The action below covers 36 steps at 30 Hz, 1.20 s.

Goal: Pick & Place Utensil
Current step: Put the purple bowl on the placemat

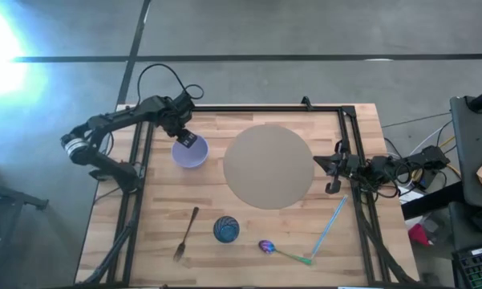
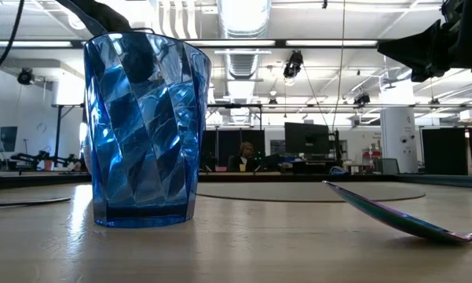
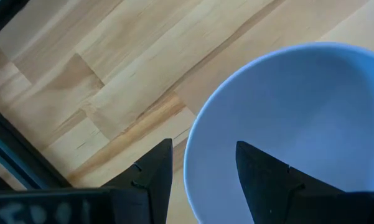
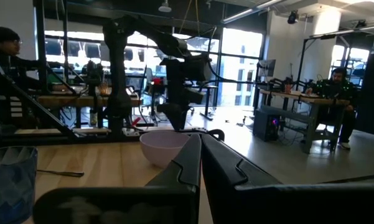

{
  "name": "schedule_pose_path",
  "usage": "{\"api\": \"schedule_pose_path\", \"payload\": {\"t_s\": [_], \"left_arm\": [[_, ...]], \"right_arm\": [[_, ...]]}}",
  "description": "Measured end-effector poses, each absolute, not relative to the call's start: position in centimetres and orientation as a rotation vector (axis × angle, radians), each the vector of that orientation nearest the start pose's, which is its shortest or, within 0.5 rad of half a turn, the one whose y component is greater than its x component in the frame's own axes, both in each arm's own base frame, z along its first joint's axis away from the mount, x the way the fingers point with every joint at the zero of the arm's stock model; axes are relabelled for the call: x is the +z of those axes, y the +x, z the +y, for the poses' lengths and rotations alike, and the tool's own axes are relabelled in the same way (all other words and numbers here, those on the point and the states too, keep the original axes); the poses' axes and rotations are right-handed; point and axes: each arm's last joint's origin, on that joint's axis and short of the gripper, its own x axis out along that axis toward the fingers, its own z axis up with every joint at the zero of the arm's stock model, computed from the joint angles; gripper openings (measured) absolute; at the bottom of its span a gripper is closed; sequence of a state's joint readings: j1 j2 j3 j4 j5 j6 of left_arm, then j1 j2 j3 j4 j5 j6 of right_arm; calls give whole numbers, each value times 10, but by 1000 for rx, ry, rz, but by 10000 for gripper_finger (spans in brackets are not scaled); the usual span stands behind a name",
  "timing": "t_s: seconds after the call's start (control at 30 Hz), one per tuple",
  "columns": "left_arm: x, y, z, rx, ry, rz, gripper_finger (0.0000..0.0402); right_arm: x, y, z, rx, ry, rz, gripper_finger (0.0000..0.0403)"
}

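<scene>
A dark fork (image 1: pixel 186 233) lies flat near the table's front left. A spoon (image 1: pixel 285 252) with an iridescent bowl and a green handle lies near the front edge; in the low view the spoon (image 2: pixel 400 216) rests on its bowl. My left gripper (image 1: pixel 186 140) points down over a pale lavender bowl (image 1: pixel 190 153) at the far left. It is open, with the bowl's rim (image 3: pixel 196 155) between its fingers and a gap showing on both sides. My right gripper (image 1: pixel 327 165) hangs shut and level at the table's right edge, holding nothing.
A round tan mat (image 1: pixel 269 166) lies flat in the middle of the table. A blue faceted cup (image 1: pixel 226 229) stands upright between fork and spoon. A light blue stick (image 1: pixel 330 223) lies at the front right. A black frame (image 1: pixel 349 120) borders the table.
</scene>
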State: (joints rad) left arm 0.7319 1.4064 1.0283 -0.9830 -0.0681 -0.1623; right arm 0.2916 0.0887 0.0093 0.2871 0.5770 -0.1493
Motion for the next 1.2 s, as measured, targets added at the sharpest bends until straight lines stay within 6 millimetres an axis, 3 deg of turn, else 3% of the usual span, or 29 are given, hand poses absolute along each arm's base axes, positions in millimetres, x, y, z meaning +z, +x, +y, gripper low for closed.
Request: {"api": "schedule_pose_path", "payload": {"t_s": [0.93,1.2], "left_arm": [[212,192,174,712,-617,1358,166],[212,193,173,656,-623,1354,109]], "right_arm": [[186,97,12,-297,-60,-168,8],[186,97,13,-297,-60,-167,8]]}}
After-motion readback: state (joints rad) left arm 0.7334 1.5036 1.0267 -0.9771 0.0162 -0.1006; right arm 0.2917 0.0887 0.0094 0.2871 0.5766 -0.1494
